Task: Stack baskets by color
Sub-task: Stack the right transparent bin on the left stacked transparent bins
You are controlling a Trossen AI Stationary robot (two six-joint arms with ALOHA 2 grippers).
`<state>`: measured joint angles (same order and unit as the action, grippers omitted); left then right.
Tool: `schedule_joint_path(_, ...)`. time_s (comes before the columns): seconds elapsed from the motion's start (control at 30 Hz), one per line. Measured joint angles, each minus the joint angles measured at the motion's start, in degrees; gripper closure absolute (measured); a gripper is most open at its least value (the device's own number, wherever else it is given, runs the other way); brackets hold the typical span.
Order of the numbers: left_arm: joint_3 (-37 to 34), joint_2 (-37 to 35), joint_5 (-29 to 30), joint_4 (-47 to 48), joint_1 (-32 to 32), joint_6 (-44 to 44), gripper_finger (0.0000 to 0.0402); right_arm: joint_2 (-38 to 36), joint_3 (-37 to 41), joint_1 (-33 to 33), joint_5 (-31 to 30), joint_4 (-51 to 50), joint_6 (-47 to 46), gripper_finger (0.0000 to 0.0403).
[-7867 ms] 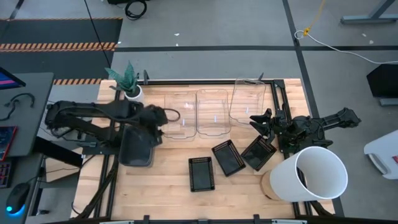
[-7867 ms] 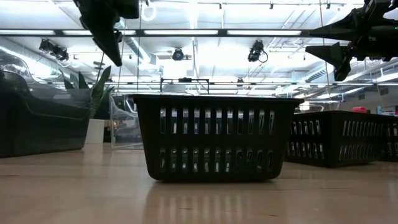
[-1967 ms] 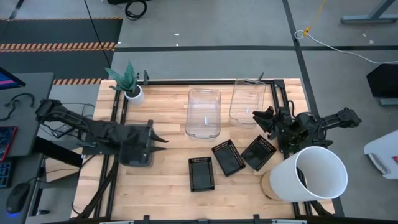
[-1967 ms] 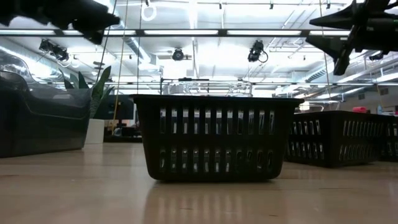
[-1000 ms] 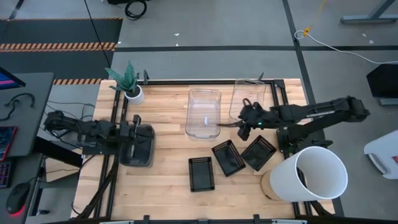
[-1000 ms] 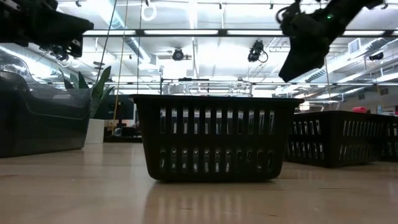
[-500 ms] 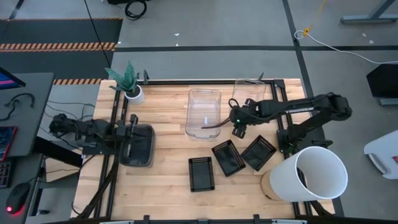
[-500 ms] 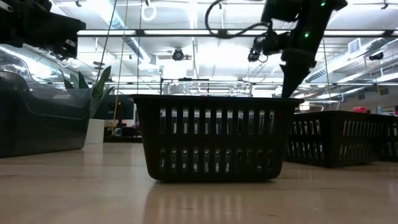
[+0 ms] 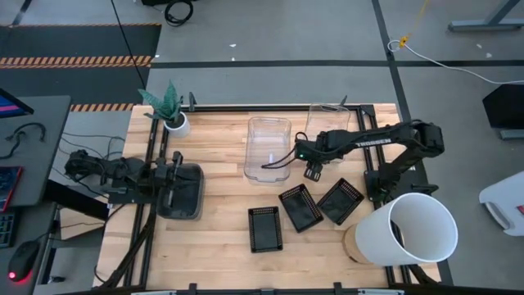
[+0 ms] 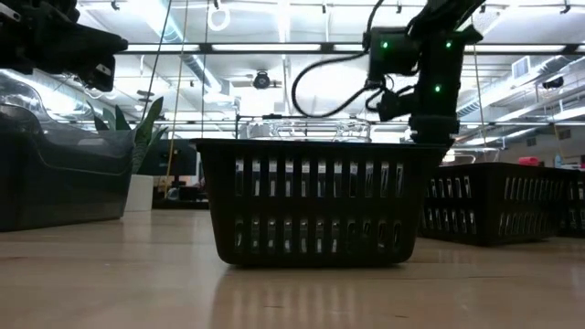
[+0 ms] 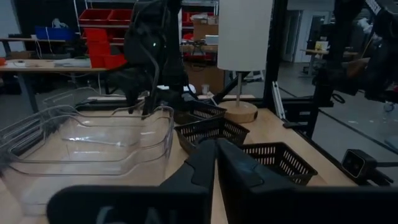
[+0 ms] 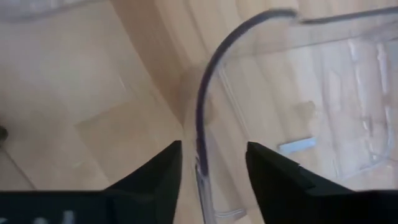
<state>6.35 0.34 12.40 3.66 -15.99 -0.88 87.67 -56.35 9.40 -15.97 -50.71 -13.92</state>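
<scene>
Two clear baskets stand at the far middle of the table: a nested stack [image 9: 268, 147] and a single one [image 9: 329, 131]. My right gripper [image 9: 311, 170] points steeply down, open, over the single basket's near left corner. In the right wrist view its fingers [image 12: 211, 168] stand on either side of the rim [image 12: 200, 118] and I see no touch. Three black mesh baskets [image 9: 264, 228] [image 9: 300, 206] [image 9: 340, 201] lie on their bottoms nearer the front. My left gripper [image 9: 176, 170] is shut and level above the grey basket stack [image 9: 187, 198] at the left, touching nothing.
A big white lamp stands at the near right corner. A small plant pot [image 9: 174, 123] stands at the far left. In the low view one black basket [image 10: 315, 201] fills the middle. Bare wood lies along the near edge and between the grey and clear baskets.
My right gripper has swung toward the table's left and come down, tipping from nearly level to pointing steeply down, until its fingers stand about the clear basket's corner rim. Two clear baskets that stood side by side are now nested.
</scene>
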Motion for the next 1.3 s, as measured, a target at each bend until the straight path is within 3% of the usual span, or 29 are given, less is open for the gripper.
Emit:
schedule_joint_path(0.4, 0.0, 0.0, 0.0, 0.0, 0.0, 0.0, 0.0382, 2.1, -0.3, 0.2, 5.9, -2.3, 0.1, 0.0392)
schedule_joint_path(0.53, 0.0, 0.0, 0.0, 0.0, 0.0, 0.0, 0.0381, 0.9, -5.6, -1.9, 4.9, -10.9, -3.6, 0.039)
schedule_joint_path(0.77, 0.0, 0.0, 0.0, 0.0, 0.0, 0.0, 0.037, 1.2, -22.1, -8.7, -6.3, -22.8, -6.9, 0.0396)
schedule_joint_path(1.07, 0.0, 0.0, 0.0, 0.0, 0.0, 0.1, 0.038, 2.8, -37.6, -17.2, -12.1, -20.7, -6.5, 0.0398)
schedule_joint_path(1.3, 0.0, 0.0, 0.0, 0.0, 0.0, 0.0, 0.0372, 11.1, -47.4, -21.4, -12.9, -18.2, -3.2, 0.0399)
